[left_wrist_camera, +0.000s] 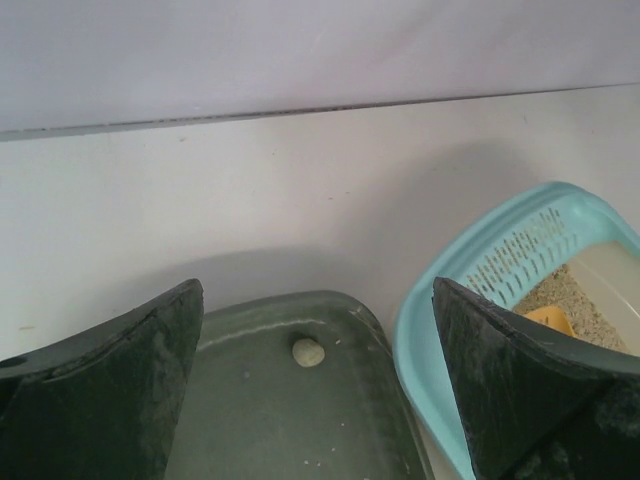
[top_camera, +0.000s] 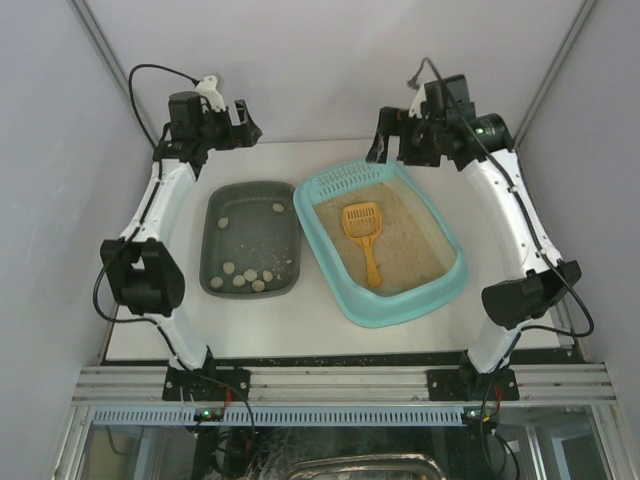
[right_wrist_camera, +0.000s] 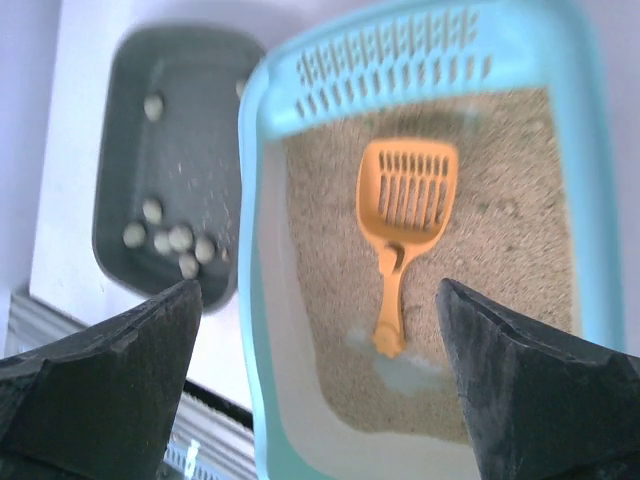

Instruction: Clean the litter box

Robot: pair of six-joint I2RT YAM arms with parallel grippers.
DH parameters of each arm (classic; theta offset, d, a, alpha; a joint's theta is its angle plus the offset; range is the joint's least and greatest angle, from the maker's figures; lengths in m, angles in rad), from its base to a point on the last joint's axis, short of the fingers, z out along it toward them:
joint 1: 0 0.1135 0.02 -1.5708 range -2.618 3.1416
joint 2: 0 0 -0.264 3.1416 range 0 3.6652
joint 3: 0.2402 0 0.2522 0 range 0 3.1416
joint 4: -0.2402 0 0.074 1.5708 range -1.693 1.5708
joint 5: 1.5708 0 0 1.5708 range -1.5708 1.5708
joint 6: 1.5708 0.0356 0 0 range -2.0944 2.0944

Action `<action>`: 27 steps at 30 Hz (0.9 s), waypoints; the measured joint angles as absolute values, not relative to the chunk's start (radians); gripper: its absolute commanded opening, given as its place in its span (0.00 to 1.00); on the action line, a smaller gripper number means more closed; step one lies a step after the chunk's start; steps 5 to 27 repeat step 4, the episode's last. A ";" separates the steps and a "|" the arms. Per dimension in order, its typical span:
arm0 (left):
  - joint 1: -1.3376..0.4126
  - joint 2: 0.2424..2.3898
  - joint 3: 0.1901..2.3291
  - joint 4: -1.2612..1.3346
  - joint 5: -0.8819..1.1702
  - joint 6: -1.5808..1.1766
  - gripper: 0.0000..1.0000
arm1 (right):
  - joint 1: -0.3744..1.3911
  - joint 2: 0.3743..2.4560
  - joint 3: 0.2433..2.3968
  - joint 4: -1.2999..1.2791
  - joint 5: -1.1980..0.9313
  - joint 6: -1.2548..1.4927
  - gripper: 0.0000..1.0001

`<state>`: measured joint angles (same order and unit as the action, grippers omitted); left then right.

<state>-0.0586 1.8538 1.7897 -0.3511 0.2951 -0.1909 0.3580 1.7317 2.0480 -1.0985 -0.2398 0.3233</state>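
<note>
White tabletop [top_camera: 300, 325] sitting between pale grey walls [top_camera: 330, 60]. Litter box [top_camera: 452, 285] lying right of centre, orange scoop [top_camera: 365, 235] resting on its sand. Dark grey tray [top_camera: 213, 285] sitting just beside it on the left, holding pale clumps [top_camera: 247, 275]. Left gripper [top_camera: 245, 125] and right gripper [top_camera: 380, 140] hovering over the far edge, both spread wide, grasping nothing.

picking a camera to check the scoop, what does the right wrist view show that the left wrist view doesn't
Only right wrist: the whole orange scoop lying on the litter, a cluster of clumps at the grey tray's near end, and a bare patch by the handle tip. Only left wrist: the back wall meeting the table. Both: the litter box, its slotted rim and the grey tray.
</note>
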 measured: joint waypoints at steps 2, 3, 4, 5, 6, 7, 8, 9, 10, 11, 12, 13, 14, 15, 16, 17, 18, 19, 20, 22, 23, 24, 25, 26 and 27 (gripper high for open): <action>-0.078 1.778 1.727 -0.324 0.259 -0.186 1.00 | 0.350 1.734 2.131 -1.111 -0.201 0.353 1.00; -0.087 1.749 1.706 -0.318 0.241 -0.183 1.00 | 0.348 1.726 2.141 -1.112 -0.186 0.360 1.00; -0.096 1.722 1.686 -0.316 0.226 -0.183 1.00 | 0.350 1.718 2.139 -1.111 -0.177 0.365 1.00; -0.096 1.722 1.686 -0.316 0.226 -0.183 1.00 | 0.350 1.718 2.139 -1.111 -0.177 0.365 1.00; -0.096 1.722 1.686 -0.316 0.226 -0.183 1.00 | 0.350 1.718 2.139 -1.111 -0.177 0.365 1.00; -0.096 1.722 1.686 -0.316 0.226 -0.183 1.00 | 0.350 1.718 2.139 -1.111 -0.177 0.365 1.00; -0.096 1.722 1.686 -0.316 0.226 -0.183 1.00 | 0.350 1.718 2.139 -1.111 -0.177 0.365 1.00; -0.096 1.722 1.686 -0.316 0.226 -0.183 1.00 | 0.350 1.718 2.139 -1.111 -0.177 0.365 1.00; -0.096 1.722 1.686 -0.316 0.226 -0.183 1.00 | 0.350 1.718 2.139 -1.111 -0.177 0.365 1.00; -0.096 1.722 1.686 -0.316 0.226 -0.183 1.00 | 0.350 1.718 2.139 -1.111 -0.177 0.365 1.00; -0.096 1.722 1.686 -0.316 0.226 -0.183 1.00 | 0.350 1.718 2.139 -1.111 -0.177 0.365 1.00; -0.096 1.722 1.686 -0.316 0.226 -0.183 1.00 | 0.350 1.718 2.139 -1.111 -0.177 0.365 1.00; -0.096 1.722 1.686 -0.316 0.226 -0.183 1.00 | 0.350 1.718 2.139 -1.111 -0.177 0.365 1.00; -0.096 1.722 1.686 -0.316 0.226 -0.183 1.00 | 0.350 1.718 2.139 -1.111 -0.177 0.365 1.00; -0.096 1.722 1.686 -0.316 0.226 -0.183 1.00 | 0.350 1.718 2.139 -1.111 -0.177 0.365 1.00; -0.096 1.722 1.686 -0.316 0.226 -0.183 1.00 | 0.350 1.718 2.139 -1.111 -0.177 0.365 1.00; -0.096 1.722 1.686 -0.316 0.226 -0.183 1.00 | 0.350 1.718 2.139 -1.111 -0.177 0.365 1.00; -0.096 1.722 1.686 -0.316 0.226 -0.183 1.00 | 0.350 1.718 2.139 -1.111 -0.177 0.365 1.00; -0.096 1.722 1.686 -0.316 0.226 -0.183 1.00 | 0.350 1.718 2.139 -1.111 -0.177 0.365 1.00; -0.096 1.722 1.686 -0.316 0.226 -0.183 1.00 | 0.350 1.718 2.139 -1.111 -0.177 0.365 1.00; -0.096 1.722 1.686 -0.316 0.226 -0.183 1.00 | 0.350 1.718 2.139 -1.111 -0.177 0.365 1.00; -0.096 1.722 1.686 -0.316 0.226 -0.183 1.00 | 0.350 1.718 2.139 -1.111 -0.177 0.365 1.00; -0.096 1.722 1.686 -0.316 0.226 -0.183 1.00 | 0.350 1.718 2.139 -1.111 -0.177 0.365 1.00; -0.096 1.722 1.686 -0.316 0.226 -0.183 1.00 | 0.350 1.718 2.139 -1.111 -0.177 0.365 1.00; -0.096 1.722 1.686 -0.316 0.226 -0.183 1.00 | 0.350 1.718 2.139 -1.111 -0.177 0.365 1.00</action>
